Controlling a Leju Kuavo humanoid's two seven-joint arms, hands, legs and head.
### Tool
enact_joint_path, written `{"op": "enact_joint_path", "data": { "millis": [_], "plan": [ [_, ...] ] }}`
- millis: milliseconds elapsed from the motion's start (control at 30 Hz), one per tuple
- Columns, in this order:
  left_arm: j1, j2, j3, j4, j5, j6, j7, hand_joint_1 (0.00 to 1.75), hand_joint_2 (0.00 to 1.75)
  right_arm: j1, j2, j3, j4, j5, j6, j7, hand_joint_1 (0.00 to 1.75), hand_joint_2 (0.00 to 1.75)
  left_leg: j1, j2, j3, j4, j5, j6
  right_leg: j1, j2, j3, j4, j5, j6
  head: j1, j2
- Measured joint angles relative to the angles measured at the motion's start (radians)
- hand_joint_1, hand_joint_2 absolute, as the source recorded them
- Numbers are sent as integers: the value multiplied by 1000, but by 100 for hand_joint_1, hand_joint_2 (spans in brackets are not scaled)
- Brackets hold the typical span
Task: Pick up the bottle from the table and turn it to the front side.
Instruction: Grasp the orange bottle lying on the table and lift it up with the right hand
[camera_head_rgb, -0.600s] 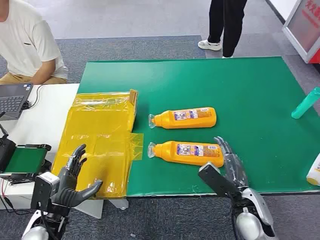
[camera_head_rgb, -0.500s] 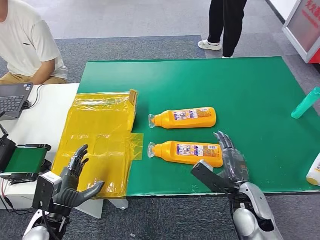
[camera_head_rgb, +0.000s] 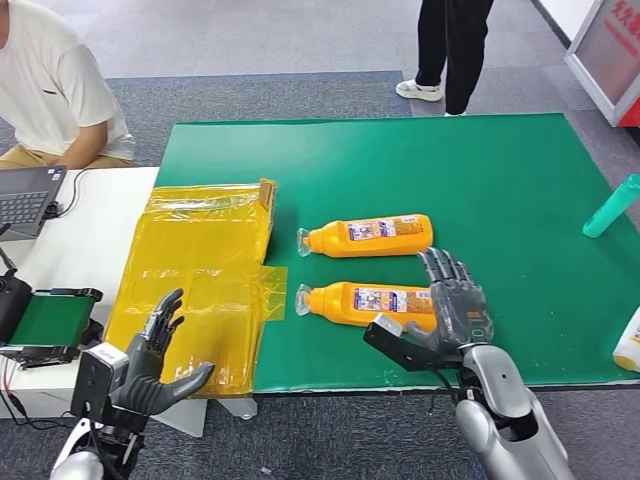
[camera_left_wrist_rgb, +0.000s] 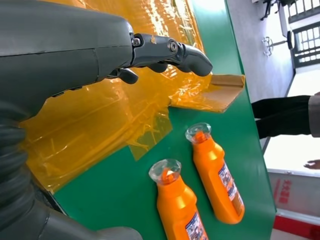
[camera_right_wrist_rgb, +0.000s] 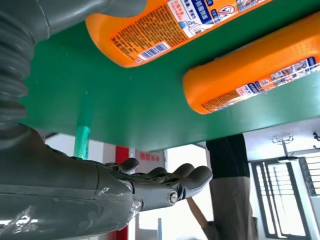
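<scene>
Left hand (camera_head_rgb: 155, 355) spread and empty beside the yellow plastic sheet (camera_head_rgb: 200, 280), right hand (camera_head_rgb: 449, 305) fingers apart at the near orange bottle's (camera_head_rgb: 366, 304) base, holding nothing, second orange bottle (camera_head_rgb: 368, 236) lying just beyond it, green mat (camera_head_rgb: 513, 200) beneath both.

The head view looks forward and down from high on the robot, taking in the whole green worktop (camera_head_rgb: 498, 190) with both hands low in the picture. The left wrist view sits close behind the left hand (camera_left_wrist_rgb: 68, 50), facing across the yellow sheet (camera_left_wrist_rgb: 94, 120) toward the two orange bottles (camera_left_wrist_rgb: 217, 172) beyond its fingertips. The right wrist view looks from close behind the right hand (camera_right_wrist_rgb: 113, 192) (turned on its side), with the bottles' bases just past the thumb. All three views share the two bottles.
</scene>
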Motion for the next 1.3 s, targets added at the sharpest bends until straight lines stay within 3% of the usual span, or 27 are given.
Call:
{"op": "enact_joint_path", "data": {
  "millis": [100, 267, 700, 1300],
  "plan": [
    [-2, -3, 0, 0, 0, -4, 1, 0, 175, -42, -6, 31, 35, 19, 48, 15, 0, 175, 0, 0, 0, 0, 0, 0, 0, 0, 0, 0, 0, 0, 0, 0],
    [-11, -4, 0, 6, 0, -20, 0, 0, 175, -150, -25, 74, 144, -66, 183, 49, 0, 175, 0, 0, 0, 0, 2, 1, 0, 0, 0, 0, 2, 0, 0, 0],
    [-38, -6, 0, 24, 1, -36, -4, 0, 175, -406, -50, 175, 376, -132, 329, 82, 0, 175, -1, 0, -2, 0, 4, 2, -1, 0, -2, 0, 4, 0, 0, 0],
    [-55, -7, 0, 24, 18, -53, 3, 0, 175, -495, -49, 274, 529, -157, 403, 98, 0, 175, -1, 0, -3, 0, 5, 2, -1, 0, -3, 0, 4, 0, 0, 0]
  ]
}}
